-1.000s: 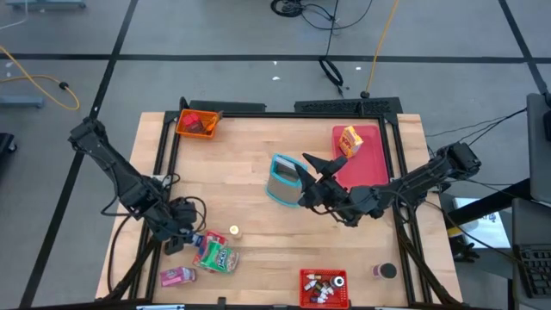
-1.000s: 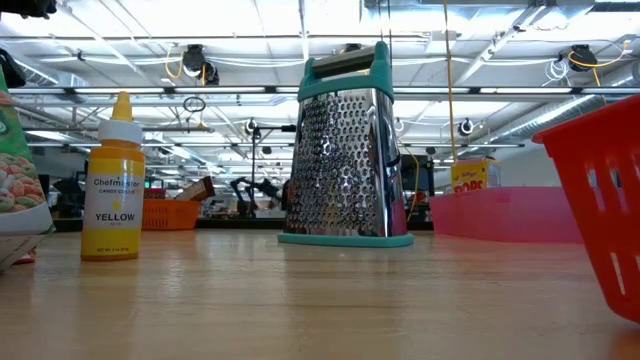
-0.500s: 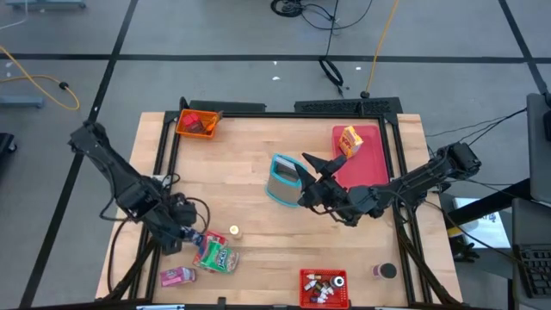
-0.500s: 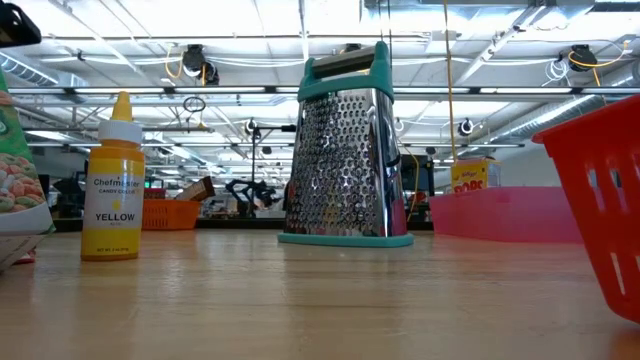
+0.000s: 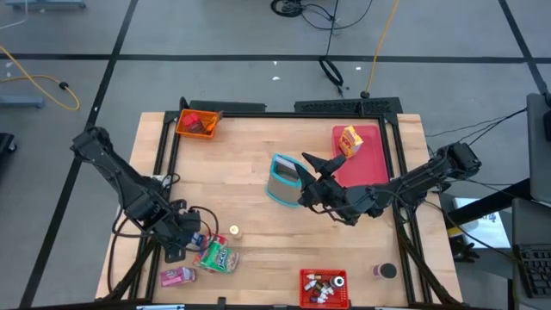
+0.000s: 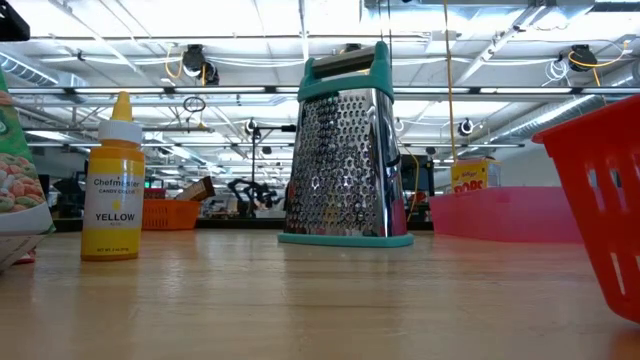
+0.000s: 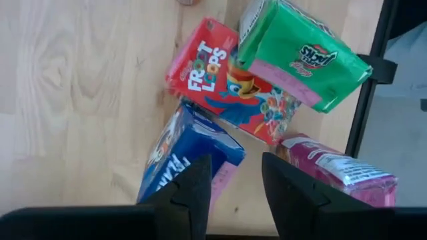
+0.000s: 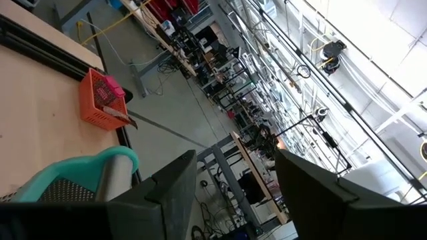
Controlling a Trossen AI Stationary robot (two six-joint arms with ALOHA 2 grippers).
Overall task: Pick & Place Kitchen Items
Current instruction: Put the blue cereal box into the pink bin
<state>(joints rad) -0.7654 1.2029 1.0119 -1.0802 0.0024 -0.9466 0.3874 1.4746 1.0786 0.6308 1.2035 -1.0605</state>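
High view: the left gripper [image 5: 178,244] hangs low over the snack packets at the table's near-left corner; the right gripper [image 5: 312,182] reaches across mid-table beside the teal-framed metal grater [image 5: 283,179]. A pink tray [image 5: 366,169] carries a yellow box [image 5: 349,140]; a red bin [image 5: 325,288] holds small bottles.

Low view: the grater's perforated steel face stands upright; a yellow squeeze bottle [image 6: 113,180] stands left, a green packet [image 6: 18,190] cut off at the edge.

Left wrist view: dark fingers [image 7: 190,193] part-open, straddling the corner of the blue packet [image 7: 183,157]; whether they grip it cannot be told. Glossy red [image 7: 230,87], green [image 7: 303,55] and pink [image 7: 337,167] packets lie beside it.

Right wrist view: fingers [image 8: 177,180] spread, empty, above the grater's teal handle.
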